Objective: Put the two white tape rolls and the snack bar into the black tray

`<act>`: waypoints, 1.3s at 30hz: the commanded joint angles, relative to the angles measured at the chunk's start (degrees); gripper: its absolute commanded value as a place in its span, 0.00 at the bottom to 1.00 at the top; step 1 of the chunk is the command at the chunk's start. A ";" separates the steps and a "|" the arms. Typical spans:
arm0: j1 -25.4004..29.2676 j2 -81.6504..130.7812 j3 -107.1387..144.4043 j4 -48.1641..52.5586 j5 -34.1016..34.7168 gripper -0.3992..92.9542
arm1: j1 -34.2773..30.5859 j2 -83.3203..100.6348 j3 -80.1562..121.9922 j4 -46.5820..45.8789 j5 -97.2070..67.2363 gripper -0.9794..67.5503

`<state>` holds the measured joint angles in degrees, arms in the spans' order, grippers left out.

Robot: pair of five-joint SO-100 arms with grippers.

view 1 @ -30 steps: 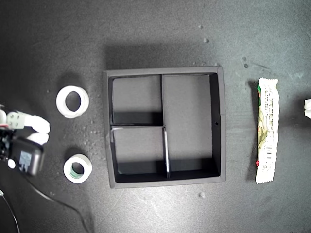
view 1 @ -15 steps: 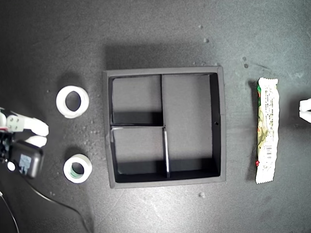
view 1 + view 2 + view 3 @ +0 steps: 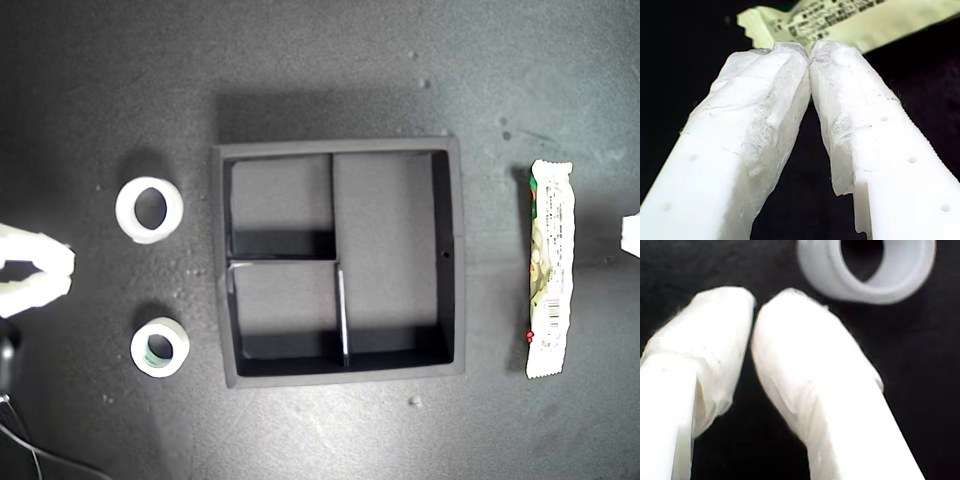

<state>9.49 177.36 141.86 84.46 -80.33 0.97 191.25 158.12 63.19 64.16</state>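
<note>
The black tray (image 3: 447,255) sits in the middle of the dark table (image 3: 320,70), all three of its compartments bare. At the exterior view's left lie the two rolls, well apart from each other: the all-white tape roll (image 3: 149,209) farther up the picture, the tape roll with the greenish core (image 3: 160,346) lower down, both near the tray's wall but not touching it. My second gripper (image 3: 62,270) reaches in from the exterior view's left edge between the two rolls, its white fingertips (image 3: 725,310) pressed together on nothing, with the all-white roll just beyond them. The snack bar (image 3: 550,268) lies lengthwise at the exterior view's right, beside the tray. My first gripper (image 3: 809,49) is clenched and empty, the bar's crimped end (image 3: 757,22) just past its tips.
</note>
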 commanded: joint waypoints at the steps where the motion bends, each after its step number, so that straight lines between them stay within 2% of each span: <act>1: -1.49 -12.39 -10.72 -1.67 3.52 0.01 | 1.23 -2.72 -7.03 1.23 -3.08 0.01; 7: -0.44 -24.35 -14.94 -8.88 7.73 0.05 | 0.70 -24.17 -20.57 -1.85 -8.00 0.01; 11: 2.29 -37.18 -17.67 -14.06 10.11 0.10 | -2.29 -45.62 -35.95 1.14 -12.30 0.02; 15: 3.08 -47.46 -21.01 -14.06 10.46 0.13 | -6.77 -65.39 -52.12 10.81 -16.52 0.19; 19: 1.41 -51.59 -19.86 -14.06 10.46 0.14 | -10.28 -77.78 -59.77 16.26 -18.90 0.26; 24: -2.46 -52.82 -16.08 -17.05 12.04 0.15 | -14.15 -85.17 -61.70 16.87 -19.51 0.29; 30: -6.68 -53.44 -12.22 -20.92 14.68 0.16 | -16.70 -86.48 -60.64 16.52 -19.60 0.28; 39: -8.44 -58.97 -11.07 -25.49 16.70 0.16 | -19.07 -86.57 -58.01 15.12 -19.51 0.31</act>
<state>1.76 120.06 131.31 60.56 -64.69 -17.84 104.41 100.11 79.10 44.74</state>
